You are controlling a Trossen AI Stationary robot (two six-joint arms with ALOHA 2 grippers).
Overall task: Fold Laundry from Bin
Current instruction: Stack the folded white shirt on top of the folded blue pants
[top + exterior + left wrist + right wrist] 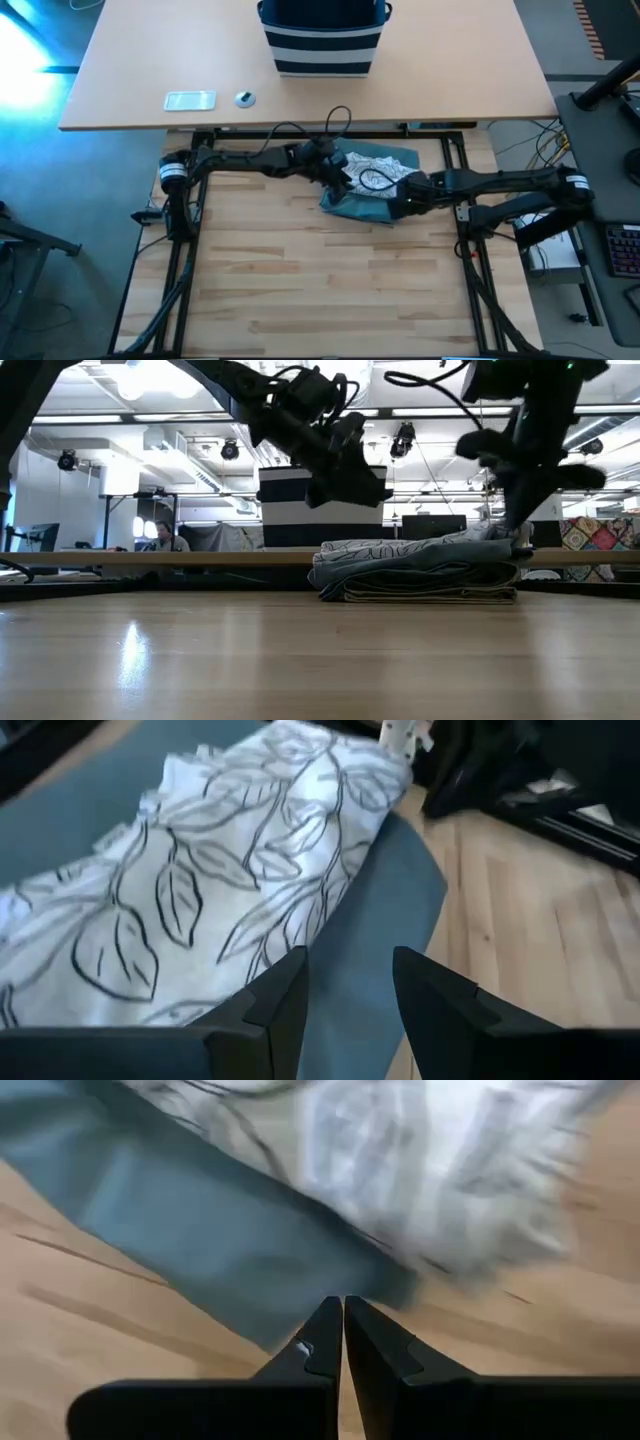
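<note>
So, status:
stack: teal garment folded, leaf-print white garment on top, frame centre, lower desk.
left tool: half open, empty, above stack's left edge.
right tool: closed, empty, at stack's lower right edge.
bin: top centre, upper desk; contents hidden.
left to do: probably square up the stack; more laundry unknown.
</note>
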